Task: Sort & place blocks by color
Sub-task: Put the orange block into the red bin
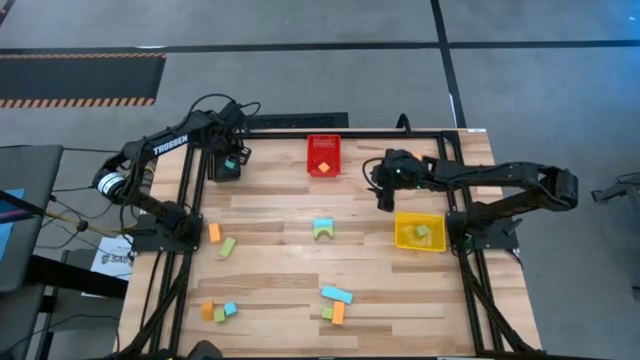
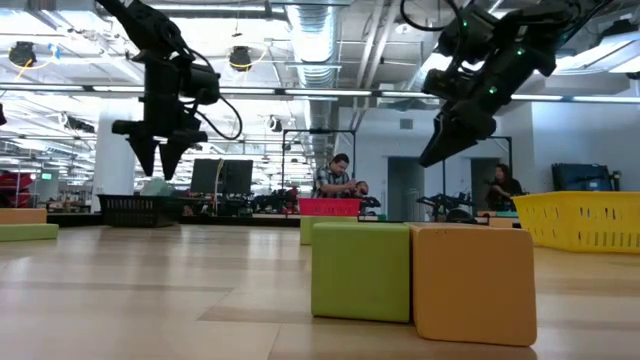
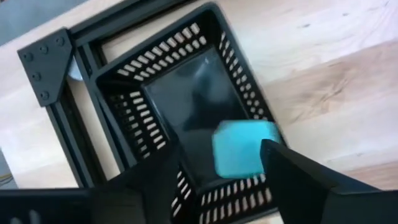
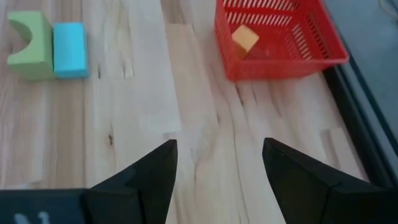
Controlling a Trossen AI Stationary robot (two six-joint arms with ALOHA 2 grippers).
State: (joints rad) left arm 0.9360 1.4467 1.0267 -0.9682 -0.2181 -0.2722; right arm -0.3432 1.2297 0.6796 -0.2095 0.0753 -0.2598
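Note:
My left gripper (image 3: 221, 149) is open and hangs over the black bin (image 1: 224, 166) at the table's far left. A light blue block (image 3: 242, 148) shows inside the bin's outline, close to one finger; the low view shows nothing between the fingers. My right gripper (image 4: 219, 143) is open above bare wood between the red bin (image 1: 323, 155) and the yellow bin (image 1: 418, 232). An orange cube (image 4: 244, 38) lies in the red bin, and a green block (image 1: 422, 231) lies in the yellow one. Other orange, light blue and green blocks lie scattered on the table.
A green arch block (image 4: 28, 46) and a light blue block (image 4: 68, 50) sit together at the table's centre. More blocks lie near the left edge (image 1: 220, 240) and along the near edge (image 1: 218, 311), (image 1: 336, 303). A dark metal frame (image 3: 50, 74) borders the table.

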